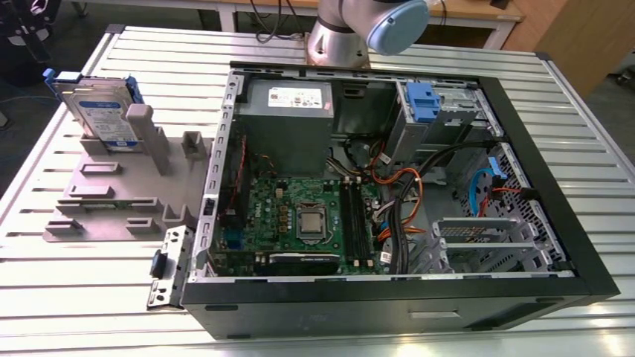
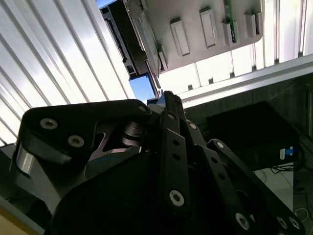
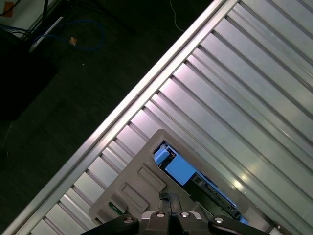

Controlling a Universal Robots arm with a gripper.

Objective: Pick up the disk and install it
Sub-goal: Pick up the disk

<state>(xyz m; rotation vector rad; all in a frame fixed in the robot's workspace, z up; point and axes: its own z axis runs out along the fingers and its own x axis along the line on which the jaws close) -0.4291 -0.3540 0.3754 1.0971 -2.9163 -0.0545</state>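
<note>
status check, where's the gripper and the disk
Gripper shut, empty, above the disk. Disk upright in grey holder, untouched. Nothing between them.

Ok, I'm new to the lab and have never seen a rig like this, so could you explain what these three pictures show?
The exterior view looks down from a camera off the machine. A robot arm stands at the back of a ribbed metal table. On the table lie an open computer case and, at the exterior view's left, a grey holder with the disk standing upright in it. Both wrist views come from cameras riding on the arm. Its end effector, shut and holding nothing, points at the holder and disk.
</note>
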